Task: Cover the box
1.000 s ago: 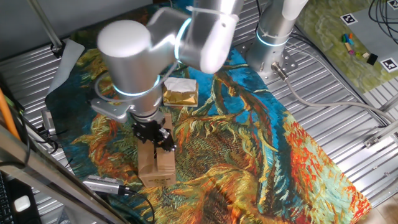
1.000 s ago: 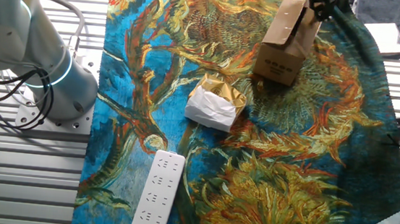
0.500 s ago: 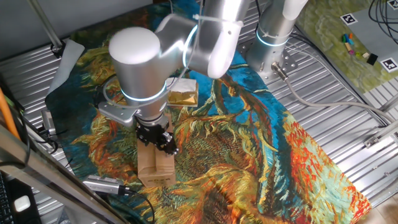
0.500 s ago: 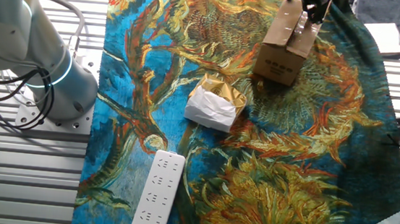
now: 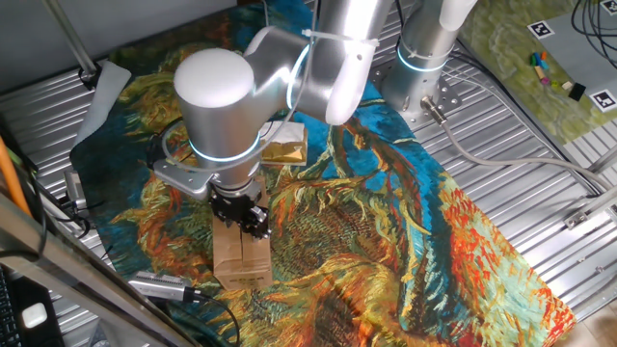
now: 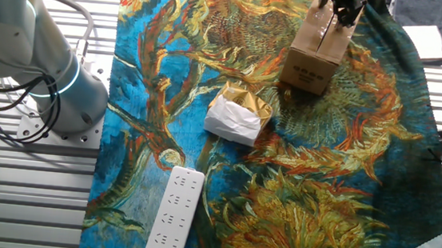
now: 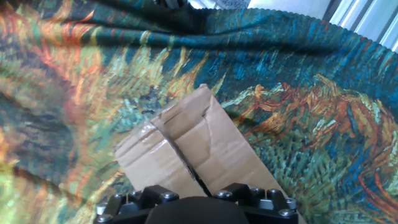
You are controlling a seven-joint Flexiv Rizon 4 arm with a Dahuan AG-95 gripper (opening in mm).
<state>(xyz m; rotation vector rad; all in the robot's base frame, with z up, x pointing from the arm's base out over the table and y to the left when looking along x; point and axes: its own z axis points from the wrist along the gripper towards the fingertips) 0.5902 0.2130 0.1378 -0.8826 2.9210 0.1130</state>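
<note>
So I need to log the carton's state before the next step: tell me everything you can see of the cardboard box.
The box is a small plain brown corrugated carton standing on the painted cloth, near its edge. Dark print marks one side wall. In the hand view its top flaps lie folded down, meeting along a narrow dark seam, with clear tape on one end. The gripper sits directly on top of the flaps; whether its fingers are open cannot be told. The crumpled paper packet lies apart from it.
</note>
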